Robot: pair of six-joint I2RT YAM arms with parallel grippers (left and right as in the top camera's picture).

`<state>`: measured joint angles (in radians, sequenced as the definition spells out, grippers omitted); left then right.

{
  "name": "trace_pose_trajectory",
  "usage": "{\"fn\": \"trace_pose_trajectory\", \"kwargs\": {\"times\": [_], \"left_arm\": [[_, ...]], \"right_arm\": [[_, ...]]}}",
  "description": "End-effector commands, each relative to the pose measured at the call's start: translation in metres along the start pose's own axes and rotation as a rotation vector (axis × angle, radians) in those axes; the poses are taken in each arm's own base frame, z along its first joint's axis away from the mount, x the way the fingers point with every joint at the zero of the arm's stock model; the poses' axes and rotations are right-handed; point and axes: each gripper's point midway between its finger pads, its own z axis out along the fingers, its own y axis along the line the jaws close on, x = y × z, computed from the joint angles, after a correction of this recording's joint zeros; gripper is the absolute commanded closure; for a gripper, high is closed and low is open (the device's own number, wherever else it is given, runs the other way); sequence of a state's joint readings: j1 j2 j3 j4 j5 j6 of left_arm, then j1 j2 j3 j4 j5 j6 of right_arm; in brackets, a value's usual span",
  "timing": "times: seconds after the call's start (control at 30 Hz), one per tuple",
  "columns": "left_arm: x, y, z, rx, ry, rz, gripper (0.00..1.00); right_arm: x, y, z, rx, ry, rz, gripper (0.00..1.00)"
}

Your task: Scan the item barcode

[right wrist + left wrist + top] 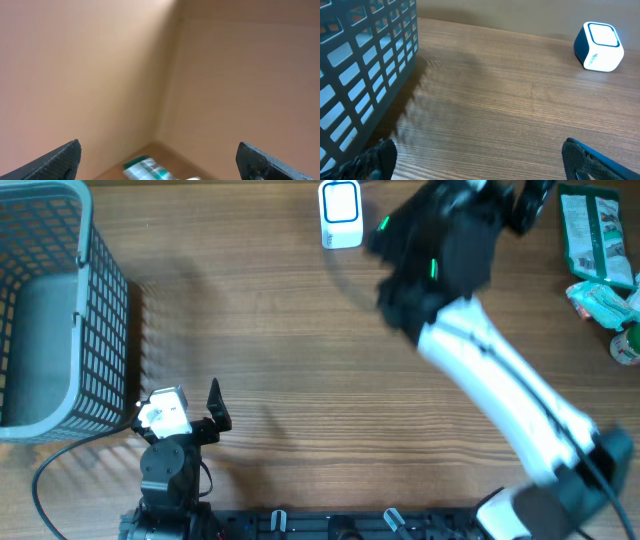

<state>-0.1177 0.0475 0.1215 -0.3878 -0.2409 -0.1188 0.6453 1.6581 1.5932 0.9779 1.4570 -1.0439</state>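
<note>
The white barcode scanner with a blue face (pixel 340 212) stands at the table's far edge; in the left wrist view the scanner (pixel 600 46) is far off at the upper right. A green-and-white packet (pixel 595 235) lies at the far right, blurred in the right wrist view as the packet (pixel 149 170) low down. My right gripper (pixel 525 198) is raised at the far right near the items; its jaws (pixel 160 161) stand open with nothing between them. My left gripper (pixel 182 404) rests open and empty at the near left, over bare wood (pixel 480 161).
A grey-blue mesh basket (pixel 95 310) fills the left side, close beside the left gripper, its wall (pixel 365 65) showing in the left wrist view. More small packs (pixel 603 302) lie at the right edge. Tan walls stand behind the table.
</note>
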Motion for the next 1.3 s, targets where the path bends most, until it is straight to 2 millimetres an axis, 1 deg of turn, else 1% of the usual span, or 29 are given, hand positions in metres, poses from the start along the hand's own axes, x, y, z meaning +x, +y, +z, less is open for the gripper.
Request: {"fn": "trace_pose_trajectory", "kwargs": {"times": [0.0,0.03,0.07,0.13,0.27,0.3,0.37,0.47,0.53,0.57,0.63,0.7,0.77,0.83,0.93,1.03,1.1,1.13,1.2,1.27], "left_arm": [[0.0,-0.001,0.0,0.008,-0.005,-0.018,0.0],[0.0,-0.001,0.0,0.008,-0.005,-0.018,0.0],[0.0,-0.001,0.0,0.008,-0.005,-0.018,0.0],[0.0,-0.001,0.0,0.008,-0.005,-0.018,0.0],[0.0,-0.001,0.0,0.008,-0.005,-0.018,0.0],[0.0,-0.001,0.0,0.008,-0.005,-0.018,0.0],[0.0,-0.001,0.0,0.008,-0.005,-0.018,0.0],[0.0,-0.001,0.0,0.009,-0.005,-0.018,0.0],[0.0,-0.001,0.0,0.008,-0.005,-0.018,0.0],[0.0,-0.001,0.0,0.008,-0.005,-0.018,0.0],[0.0,-0.001,0.0,0.008,-0.005,-0.018,0.0],[0.0,-0.001,0.0,0.008,-0.005,-0.018,0.0],[0.0,-0.001,0.0,0.008,-0.005,-0.018,0.0],[0.0,-0.001,0.0,0.008,-0.005,-0.018,0.0],[0.0,-0.001,0.0,0.008,-0.005,-0.018,0.0],[0.0,-0.001,0.0,0.008,-0.005,-0.018,0.0],[0.0,-0.001,0.0,0.008,-0.005,-0.018,0.0],[0.0,-0.001,0.0,0.008,-0.005,-0.018,0.0],[0.0,-0.001,0.0,0.008,-0.005,-0.018,0.0],[0.0,-0.001,0.0,0.008,-0.005,-0.018,0.0]], "right_arm": [[-0.04,-0.035,-0.066,-0.184,0.032,0.153,0.0],[-0.051,-0.043,-0.085,-0.259,0.03,0.186,0.0],[-0.058,-0.05,-0.099,-0.316,0.029,0.203,0.0],[-0.074,-0.072,-0.127,-0.457,0.037,0.278,0.01],[-0.094,-0.115,-0.159,-0.715,0.068,0.388,0.0],[-0.099,-0.13,-0.167,-0.815,0.089,0.43,0.0],[-0.104,-0.148,-0.177,-0.98,0.11,0.454,0.0],[-0.105,-0.167,-0.183,-1.196,0.132,0.463,0.0],[-0.1,-0.17,-0.187,-1.285,0.076,0.376,0.0],[-0.094,-0.17,-0.189,-1.304,0.025,0.308,0.0],[-0.084,-0.169,-0.188,-1.297,-0.02,0.244,0.0],[-0.079,-0.168,-0.179,-1.252,-0.023,0.232,0.0],[-0.078,-0.169,-0.168,-1.191,-0.035,0.207,0.0],[-0.076,-0.17,-0.151,-1.078,-0.08,0.115,0.0],[-0.073,-0.174,-0.131,-0.949,-0.089,0.058,0.0],[-0.078,-0.171,-0.122,-0.83,-0.172,-0.07,0.0],[-0.082,-0.163,-0.121,-0.754,-0.238,-0.2,0.0],[-0.084,-0.154,-0.121,-0.694,-0.275,-0.286,0.0],[-0.084,-0.138,-0.118,-0.613,-0.299,-0.378,0.0],[-0.084,-0.116,-0.109,-0.514,-0.319,-0.456,0.0]]}}
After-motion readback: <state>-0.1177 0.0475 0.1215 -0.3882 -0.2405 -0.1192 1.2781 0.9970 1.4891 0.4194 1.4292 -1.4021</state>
